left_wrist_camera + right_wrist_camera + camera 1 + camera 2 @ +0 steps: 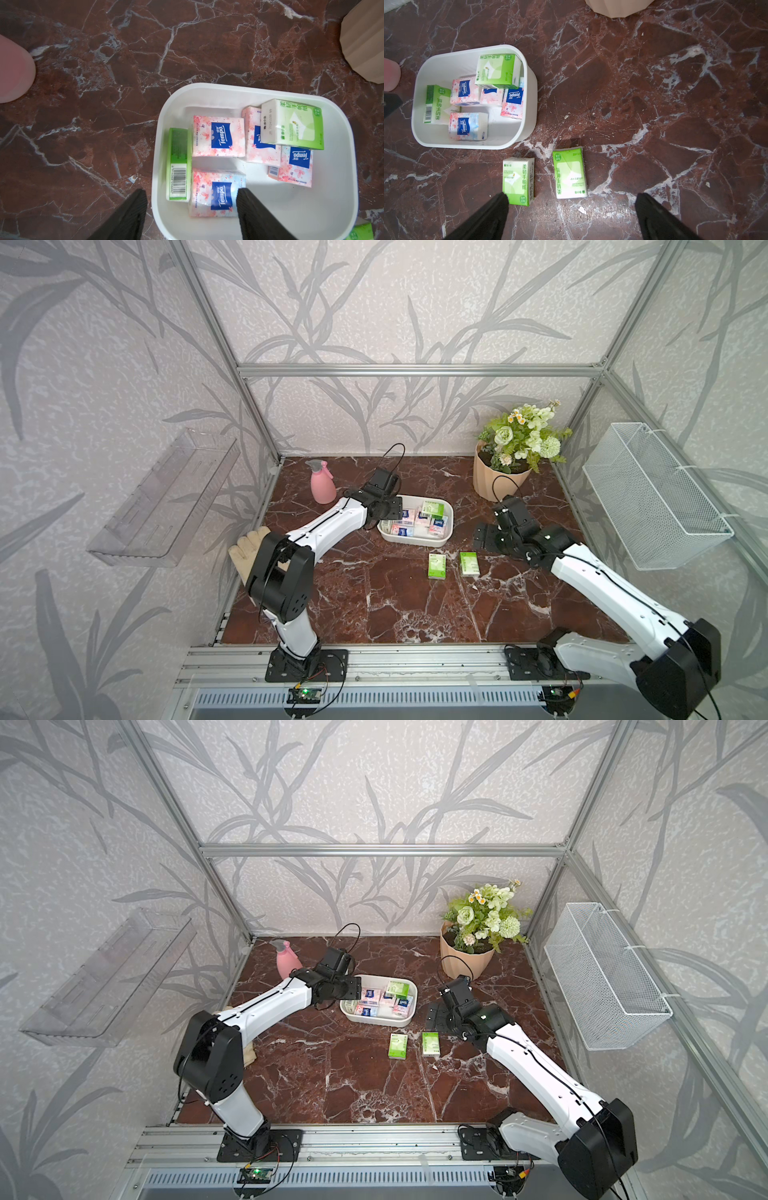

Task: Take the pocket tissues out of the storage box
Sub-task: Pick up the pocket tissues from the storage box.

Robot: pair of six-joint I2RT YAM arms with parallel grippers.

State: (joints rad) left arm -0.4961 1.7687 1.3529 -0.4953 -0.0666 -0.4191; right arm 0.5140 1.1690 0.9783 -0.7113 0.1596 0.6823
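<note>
The white storage box (415,542) (207,87) sits mid-table and holds several pocket tissues (432,508): green-and-white and pink ones. My left gripper (392,510) (191,190) hangs open over the box's left end. One of its fingers (249,207) is above a pink and pale blue packet (216,193), the other is over the table outside the rim. A green packet (178,166) stands on edge between them. Two green packets (436,566) (469,563) lie on the table in front of the box. My right gripper (484,537) (572,195) is open above them, holding nothing.
A pink spray bottle (323,485) stands behind the left arm and a flower pot (500,481) at the back right. A beige glove (249,547) lies at the left edge. A wire mesh basket (652,497) and a clear shelf (166,497) hang on the side walls.
</note>
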